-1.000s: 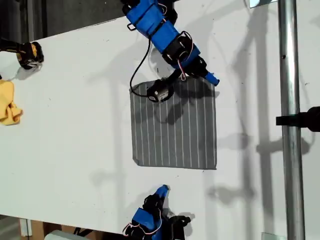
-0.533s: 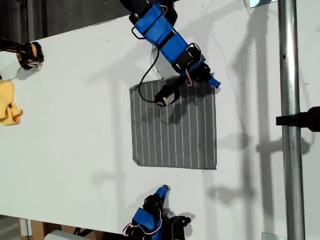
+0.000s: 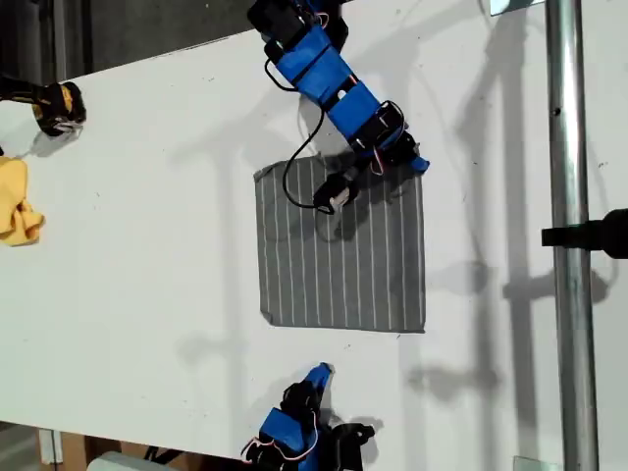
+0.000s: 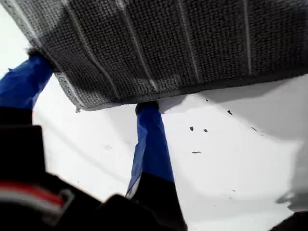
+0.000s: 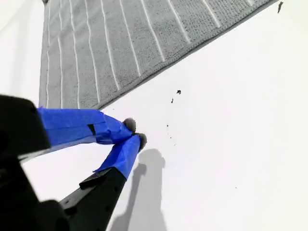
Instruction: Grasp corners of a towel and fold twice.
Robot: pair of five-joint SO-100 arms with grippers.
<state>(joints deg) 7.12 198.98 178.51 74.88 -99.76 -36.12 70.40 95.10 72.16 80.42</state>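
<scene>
Straddling a towel corner with one pincer, the other pinched shut off the cloth

The towel [image 3: 339, 255] lies flat and spread out on the white bench [image 3: 147, 245], its white stripes running up and down in the exterior view. All of its hemmed edges look straight, and only the lower-left corner is slightly folded over.

My first pincer [image 3: 412, 162] is at the towel's corner that sits at the exterior view's upper right, with its arm reaching down over the towel's top edge. In the first wrist view this pincer [image 4: 91, 84] stands wide. One blue finger [image 4: 24, 86] touches the hem on one side of the corner [image 4: 79, 107], and the other finger's tip meets the towel's [image 4: 168, 43] edge on the other side. It is not clamped on the cloth. A black cable [image 3: 294, 167] loops from this arm over the towel's top edge.

My second pincer [image 3: 321, 372] is on bare bench just beyond the towel's bottom edge, apart from the cloth. In the second wrist view its [image 5: 134, 132] taped tips press together with nothing between them, and the towel [image 5: 110, 43] lies ahead of them. A few dark specks [image 5: 178, 92] dot the bench between the tips and the hem.

A yellow cloth [image 3: 15, 211] lies well apart from the towel, at the exterior view's left edge. A metal pole [image 3: 569, 196] stands on the towel's other side.
</scene>
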